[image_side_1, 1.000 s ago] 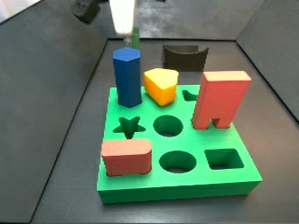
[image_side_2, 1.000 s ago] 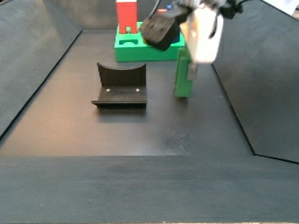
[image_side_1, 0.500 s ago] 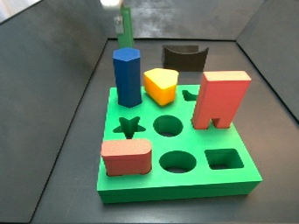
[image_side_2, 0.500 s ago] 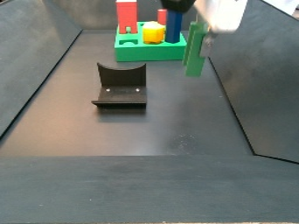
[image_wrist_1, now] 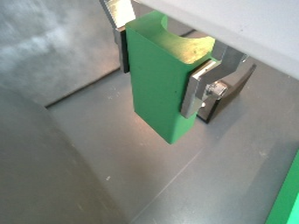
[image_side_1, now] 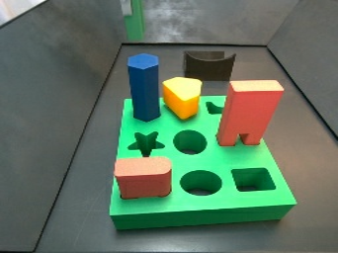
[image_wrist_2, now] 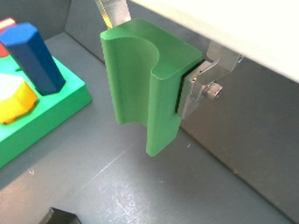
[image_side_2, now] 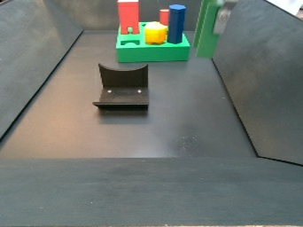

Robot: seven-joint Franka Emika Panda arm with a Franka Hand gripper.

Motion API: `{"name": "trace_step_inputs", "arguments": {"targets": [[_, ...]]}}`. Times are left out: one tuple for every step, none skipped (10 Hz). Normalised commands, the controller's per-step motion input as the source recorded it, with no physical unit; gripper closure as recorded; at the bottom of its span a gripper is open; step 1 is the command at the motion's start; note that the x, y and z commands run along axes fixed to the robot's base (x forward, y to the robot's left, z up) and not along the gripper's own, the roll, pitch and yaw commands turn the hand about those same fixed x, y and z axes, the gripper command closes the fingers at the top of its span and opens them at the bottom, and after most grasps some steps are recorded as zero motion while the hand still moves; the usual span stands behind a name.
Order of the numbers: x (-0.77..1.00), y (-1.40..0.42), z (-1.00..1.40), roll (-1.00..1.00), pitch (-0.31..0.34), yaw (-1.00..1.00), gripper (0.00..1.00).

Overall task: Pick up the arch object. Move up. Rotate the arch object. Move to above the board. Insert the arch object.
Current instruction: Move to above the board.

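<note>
My gripper (image_wrist_1: 162,68) is shut on the arch object (image_wrist_1: 158,83), a tall bright green block with a half-round cut-out in its end. Both wrist views show it clamped between the silver fingers (image_wrist_2: 194,86) and hanging clear of the dark floor. In both side views the arch (image_side_2: 208,29) sits high at the frame's upper edge (image_side_1: 133,17), lifted clear of the board. The board (image_side_1: 199,214) is the green slab with star, circle and square holes; it also shows in a side view (image_side_2: 151,51) and a wrist view (image_wrist_2: 52,115).
On the board stand a blue hexagonal post (image_side_1: 142,87), a yellow block (image_side_1: 183,97), a tall red block (image_side_1: 248,111) and a salmon block (image_side_1: 141,178). The dark fixture (image_side_2: 120,86) stands on the floor apart from the board. Grey walls close in both sides.
My gripper has risen with the arch object, lifting it from near the floor up to the upper edge of both side views.
</note>
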Motion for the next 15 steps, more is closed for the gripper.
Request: {"name": "trace_step_inputs", "arguments": {"targets": [[-0.13, -0.04, 1.00, 0.12, 0.040, 0.02, 1.00], [-0.12, -0.03, 1.00, 0.10, 0.038, 0.02, 1.00], [-0.11, -0.02, 1.00, 0.10, 0.044, 0.02, 1.00], [-0.09, -0.02, 1.00, 0.11, 0.062, 0.02, 1.00], [-0.06, -0.02, 0.96, 0.11, 0.074, 0.02, 1.00], [-0.03, -0.01, 0.80, 0.11, 0.088, 0.02, 1.00], [-0.01, -0.01, 0.59, 0.11, 0.098, 0.02, 1.00], [0.00, -0.01, 0.44, 0.10, 0.099, 0.02, 1.00], [0.00, 0.00, 0.23, 0.09, 0.094, 0.02, 1.00], [0.40, -1.00, 0.20, 0.02, 0.077, 1.00, 1.00], [0.41, -1.00, 0.19, 0.02, 0.076, 1.00, 1.00], [0.43, -1.00, 0.19, 0.02, 0.084, 1.00, 1.00], [0.44, -1.00, 0.20, 0.00, 0.094, 1.00, 1.00], [0.44, -1.00, 0.20, 0.00, 0.099, 1.00, 1.00], [0.44, -1.00, 0.20, 0.00, 0.105, 1.00, 1.00]]}}
